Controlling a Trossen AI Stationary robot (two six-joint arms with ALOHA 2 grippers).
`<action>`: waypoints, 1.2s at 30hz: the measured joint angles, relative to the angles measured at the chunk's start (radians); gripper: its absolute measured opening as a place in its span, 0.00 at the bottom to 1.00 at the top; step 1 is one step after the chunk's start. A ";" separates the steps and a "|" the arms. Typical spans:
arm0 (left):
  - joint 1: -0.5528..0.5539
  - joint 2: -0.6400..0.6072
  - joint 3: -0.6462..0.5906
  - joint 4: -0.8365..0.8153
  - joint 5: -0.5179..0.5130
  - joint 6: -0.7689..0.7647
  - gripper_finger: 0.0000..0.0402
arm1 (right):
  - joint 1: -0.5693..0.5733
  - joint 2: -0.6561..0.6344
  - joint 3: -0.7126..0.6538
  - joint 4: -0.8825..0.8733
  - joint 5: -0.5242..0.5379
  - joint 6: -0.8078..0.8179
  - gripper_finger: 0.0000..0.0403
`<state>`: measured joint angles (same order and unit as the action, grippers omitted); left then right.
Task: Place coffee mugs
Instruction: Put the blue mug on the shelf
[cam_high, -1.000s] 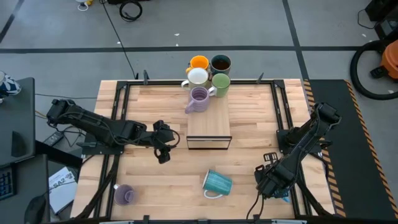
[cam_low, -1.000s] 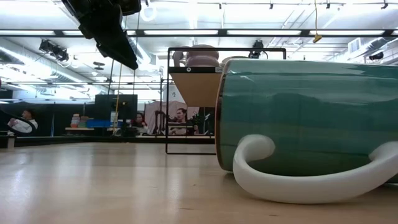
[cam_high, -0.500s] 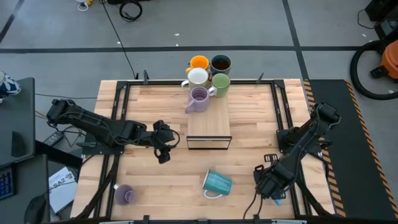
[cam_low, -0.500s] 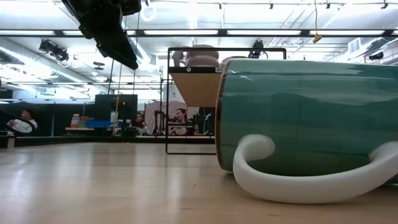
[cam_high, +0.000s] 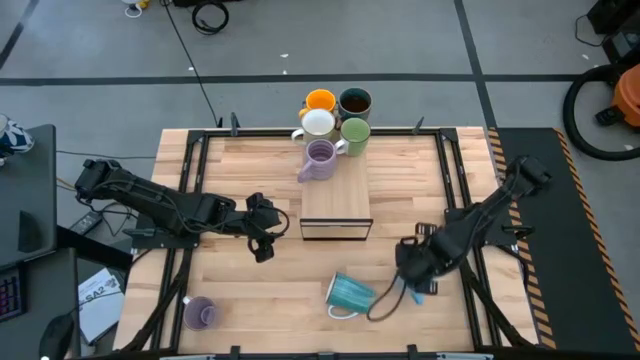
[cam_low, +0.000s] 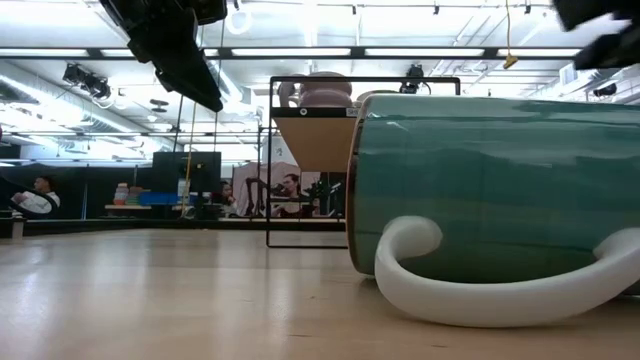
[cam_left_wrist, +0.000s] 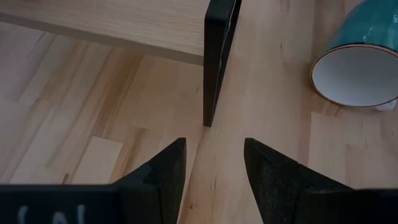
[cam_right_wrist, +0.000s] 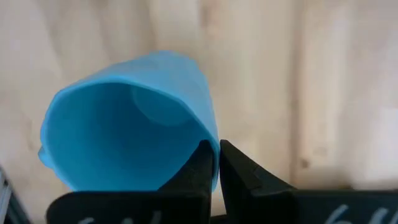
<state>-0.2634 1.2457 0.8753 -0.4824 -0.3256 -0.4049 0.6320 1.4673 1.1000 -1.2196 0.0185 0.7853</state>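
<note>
Over the wooden table (cam_high: 230, 165) the right pincer (cam_right_wrist: 214, 163) grips the blue mug's (cam_right_wrist: 124, 140) rim, left pincer (cam_left_wrist: 211, 165) hovering open

A pale wooden slatted table (cam_high: 250, 290) with a black metal frame fills the high view. A small raised shelf of light wood on a thin black wire frame (cam_high: 336, 203) stands at the middle of the table, running from the far edge toward the centre. Beyond the far edge lies grey floor with a black cable (cam_high: 210, 15). An orange-and-black vacuum cleaner (cam_high: 610, 105) sits off the far right corner. In the low view, people (cam_low: 290, 190) sit in the room behind.
</note>
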 joint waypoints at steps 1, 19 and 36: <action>0.000 0.000 0.000 0.000 0.000 0.000 0.42 | -0.020 -0.017 0.000 -0.013 0.018 -0.001 0.05; 0.000 0.000 0.000 0.000 -0.001 0.047 0.42 | -0.572 -0.305 0.000 -0.191 0.177 -0.151 0.06; 0.000 0.000 0.000 0.001 -0.001 0.050 0.42 | -1.006 -0.323 0.001 -0.084 0.084 -0.389 0.06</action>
<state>-0.2634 1.2461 0.8757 -0.4812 -0.3264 -0.3553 -0.3740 1.1448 1.1007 -1.3035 0.1030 0.3965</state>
